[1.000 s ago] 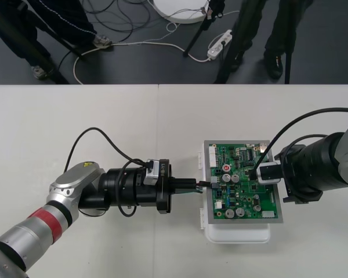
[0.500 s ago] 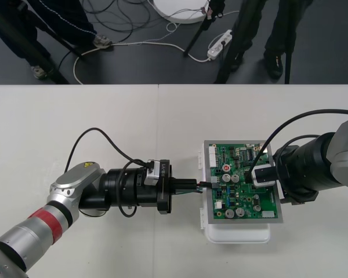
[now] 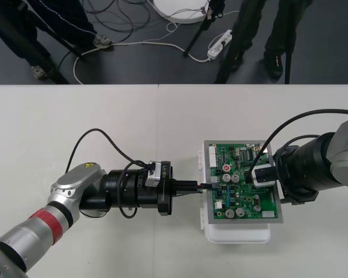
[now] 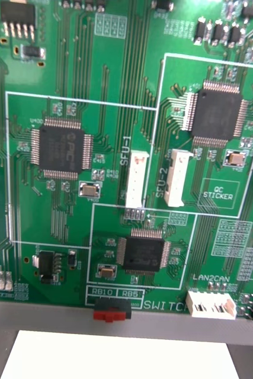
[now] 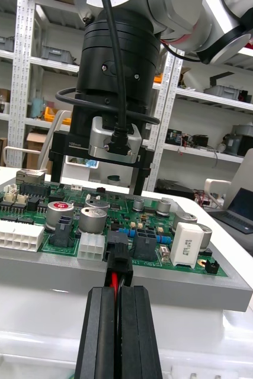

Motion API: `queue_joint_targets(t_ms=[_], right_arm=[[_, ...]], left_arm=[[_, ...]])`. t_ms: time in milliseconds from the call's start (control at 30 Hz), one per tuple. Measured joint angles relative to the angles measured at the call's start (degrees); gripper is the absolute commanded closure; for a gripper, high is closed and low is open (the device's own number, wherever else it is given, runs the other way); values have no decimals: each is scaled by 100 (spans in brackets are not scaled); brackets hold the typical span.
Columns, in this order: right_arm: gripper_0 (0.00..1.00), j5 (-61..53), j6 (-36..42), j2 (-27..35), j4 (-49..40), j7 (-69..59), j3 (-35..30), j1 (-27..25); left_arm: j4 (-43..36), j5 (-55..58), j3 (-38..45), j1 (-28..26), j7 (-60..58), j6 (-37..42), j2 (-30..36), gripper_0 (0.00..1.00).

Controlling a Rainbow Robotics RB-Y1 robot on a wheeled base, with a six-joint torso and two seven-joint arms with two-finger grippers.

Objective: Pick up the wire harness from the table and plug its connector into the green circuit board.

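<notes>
Barely shifted, the left gripper (image 3: 204,186) has crept a touch nearer the green circuit board (image 3: 238,152), while the right gripper (image 3: 254,174) stays above its right half. The left wrist view adds detail: 2 flat black fingers (image 5: 99,331) pinched on the wire harness (image 5: 115,277), red wire between them, its blocky plug (image 5: 119,260) touching a black header (image 5: 117,240) at the board's edge; seating unclear. It also shows the right gripper's prongs spread wide. The right wrist view gives glossy square chips (image 4: 61,148).
</notes>
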State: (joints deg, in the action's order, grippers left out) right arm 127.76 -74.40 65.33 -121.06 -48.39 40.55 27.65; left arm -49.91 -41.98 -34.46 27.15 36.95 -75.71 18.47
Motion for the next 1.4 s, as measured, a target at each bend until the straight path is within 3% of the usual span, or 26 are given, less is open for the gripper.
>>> queue_joint_targets(t_ms=[1400], right_arm=[[0, -2, 0, -4, 13, -195, 0, 0]], left_arm=[[0, 95, -58, 0, 0, 66, -25, 100]])
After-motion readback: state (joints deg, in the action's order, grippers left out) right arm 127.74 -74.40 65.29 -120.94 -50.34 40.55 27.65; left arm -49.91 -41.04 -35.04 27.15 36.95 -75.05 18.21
